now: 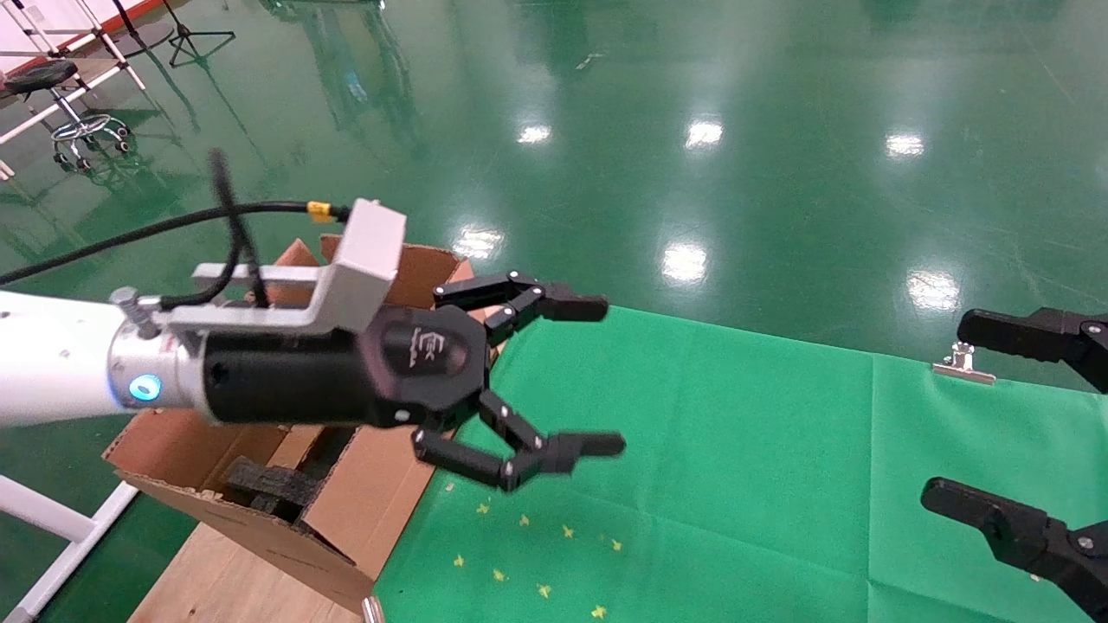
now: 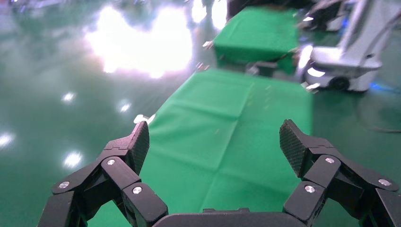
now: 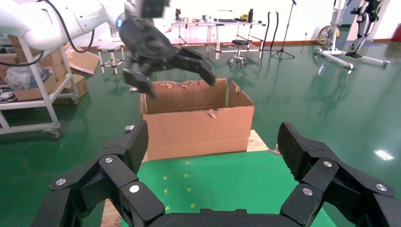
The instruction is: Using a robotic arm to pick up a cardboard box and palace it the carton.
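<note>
Nearest on the right, the right gripper (image 1: 969,415) sits low at the edge of the head view over the green cloth (image 1: 736,450), its two black fingers spread wide with nothing between them; its own wrist view shows the same gap, with the textured pads (image 3: 293,146) well apart. The cloth covers the table, and a scatter of small yellow star marks (image 1: 528,554) lies on its near left part. Left of the cloth a strip of bare wooden tabletop (image 1: 216,580) shows, and on it stands the carton (image 1: 346,510) with its ragged torn flaps raised and a black foam piece (image 1: 268,484) lying inside. Above the carton's right edge hangs the left gripper (image 1: 610,376) on the white robotic arm (image 1: 52,359), pointing right over the cloth (a blue light ring glows at its wrist), with a silver metal block (image 1: 363,260) and a black cable (image 1: 173,221) on top. Its jaws stand wide apart and hold nothing, as the left wrist view also shows. The cardboard box cannot be made out for certain in any of the views, so its place cannot be told. At the cloth's far right edge a metal clip (image 1: 963,363) grips the fabric. Beyond lies the glossy green floor (image 1: 692,86), and far left a black stool (image 1: 52,86) on wheels.
</note>
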`<state>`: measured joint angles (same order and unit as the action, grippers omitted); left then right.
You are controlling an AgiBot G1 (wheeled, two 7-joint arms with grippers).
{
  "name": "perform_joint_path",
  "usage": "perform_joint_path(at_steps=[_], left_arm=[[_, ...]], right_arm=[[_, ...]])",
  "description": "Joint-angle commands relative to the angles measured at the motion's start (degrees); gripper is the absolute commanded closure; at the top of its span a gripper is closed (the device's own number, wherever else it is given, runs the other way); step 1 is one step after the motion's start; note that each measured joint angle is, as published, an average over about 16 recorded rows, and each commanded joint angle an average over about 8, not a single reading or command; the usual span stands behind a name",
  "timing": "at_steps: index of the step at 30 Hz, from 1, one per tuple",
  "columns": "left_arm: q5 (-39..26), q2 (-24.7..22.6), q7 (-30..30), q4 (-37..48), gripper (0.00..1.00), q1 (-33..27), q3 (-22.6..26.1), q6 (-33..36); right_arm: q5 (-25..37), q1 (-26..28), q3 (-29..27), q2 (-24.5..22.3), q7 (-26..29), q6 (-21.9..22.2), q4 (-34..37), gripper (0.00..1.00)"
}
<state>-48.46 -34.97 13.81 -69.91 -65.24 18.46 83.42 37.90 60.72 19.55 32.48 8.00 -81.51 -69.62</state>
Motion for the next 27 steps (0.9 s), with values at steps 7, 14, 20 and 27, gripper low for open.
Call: perform_joint_path(at_steps=[7,14,20,27], left_arm=[[7.5,0.0,-3.3,-4.2,0.0,4.2,-2.7,2.6],[8.8,0.0,-3.7,-4.8,0.0,4.9,-3.2,3.0],[8.0,0.0,-3.4,-4.4,0.0,4.4,-2.9,2.8],[7.3,0.0,-3.3,-4.1,0.0,4.1,-2.7,2.5]], right_arm=[[0.0,0.0,0.0,0.0,0.0,0.0,0.0,0.0],[0.0,0.0,0.0,0.0,0.0,0.0,0.0,0.0],[0.0,0.0,0.0,0.0,0.0,0.0,0.0,0.0],[0.0,0.0,0.0,0.0,0.0,0.0,0.0,0.0]])
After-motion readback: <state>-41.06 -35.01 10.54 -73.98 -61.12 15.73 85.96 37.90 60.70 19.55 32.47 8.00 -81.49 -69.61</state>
